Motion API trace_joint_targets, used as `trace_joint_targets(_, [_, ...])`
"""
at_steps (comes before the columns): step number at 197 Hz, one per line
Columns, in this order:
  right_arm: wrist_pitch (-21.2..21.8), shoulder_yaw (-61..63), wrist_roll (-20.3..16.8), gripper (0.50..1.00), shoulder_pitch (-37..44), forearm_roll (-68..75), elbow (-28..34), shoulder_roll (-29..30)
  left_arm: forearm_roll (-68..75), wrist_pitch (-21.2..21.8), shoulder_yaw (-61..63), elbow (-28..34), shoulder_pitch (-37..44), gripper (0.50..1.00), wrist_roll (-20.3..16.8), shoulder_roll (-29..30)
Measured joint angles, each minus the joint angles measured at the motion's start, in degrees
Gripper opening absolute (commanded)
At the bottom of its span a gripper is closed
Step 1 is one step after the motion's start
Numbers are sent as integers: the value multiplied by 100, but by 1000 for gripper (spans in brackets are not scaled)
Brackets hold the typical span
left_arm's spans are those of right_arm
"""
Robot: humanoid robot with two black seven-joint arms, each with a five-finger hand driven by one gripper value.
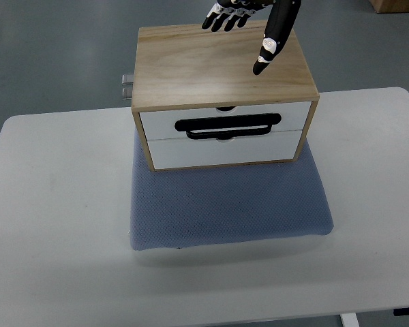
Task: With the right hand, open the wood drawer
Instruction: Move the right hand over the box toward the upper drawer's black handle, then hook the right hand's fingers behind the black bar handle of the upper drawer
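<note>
A wooden drawer box (218,65) stands on a blue-grey pad (232,204) on the white table. Its front faces me, with two white drawer fronts, the upper (160,122) and the lower (225,151), both pushed in flush. A black bar handle (228,126) lies across the seam between them. A black robot hand (244,37) reaches in from the top edge and hovers over the back right of the box's top. Its fingers (225,22) are spread, its thumb (264,58) points toward me, and it holds nothing. The picture does not show which side its arm comes from. It is well away from the handle.
A white table (54,225) carries the pad and the box. A small metal fitting (127,86) sticks out behind the box's left side. A cardboard corner (397,5) shows at the top right. Grey floor lies beyond the table.
</note>
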Motion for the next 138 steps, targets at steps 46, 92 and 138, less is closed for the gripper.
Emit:
trace_joint_targets(46, [0,-253,-120,940,-1,102,374,-9,-4,0,0,0,0,1000,0,0])
trace_joint_targets(92, [0,-323,-125,940,-2,137,910,2,-4,0,0,0,0,1000,0,0])
trace_joint_targets(138, [0,-319,-121,940,-154,158,1121,50,-2,0,0,0,0,1000,0,0])
